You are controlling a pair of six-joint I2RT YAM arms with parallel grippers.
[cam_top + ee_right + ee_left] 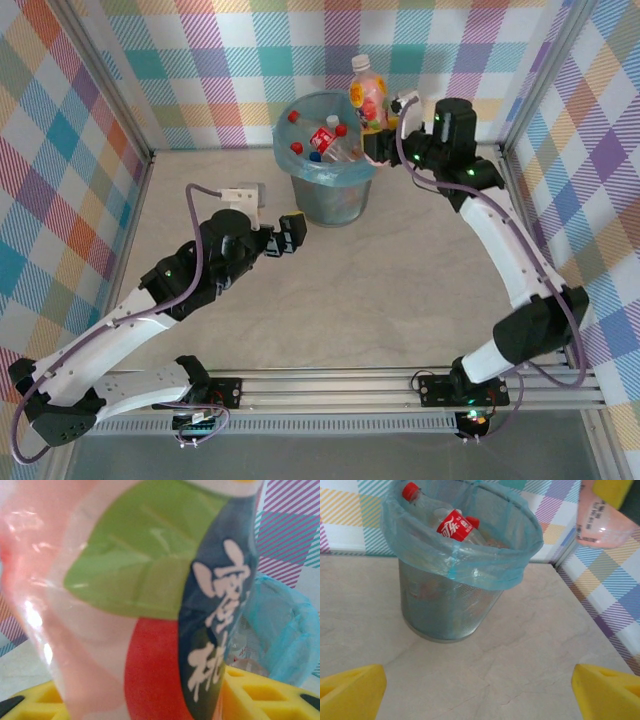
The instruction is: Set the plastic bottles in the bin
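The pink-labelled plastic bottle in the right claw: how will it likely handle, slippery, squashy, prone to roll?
The pink-labelled plastic bottle has a glossy film wrap showing glare, so it is probably a bit slippery. Its round body would likely roll if laid down. Its translucent wall looks thin, so it probably dents under a firm squeeze.

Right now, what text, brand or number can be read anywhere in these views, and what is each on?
"蜜桃": white characters running down the dark band of the pink bottle.
"可口可乐": white script on the red label of a clear bottle lying in the bin.
Small print on the pink bottle, left wrist view: too blurred to read.
Bottle labels in the top view: too small to read.
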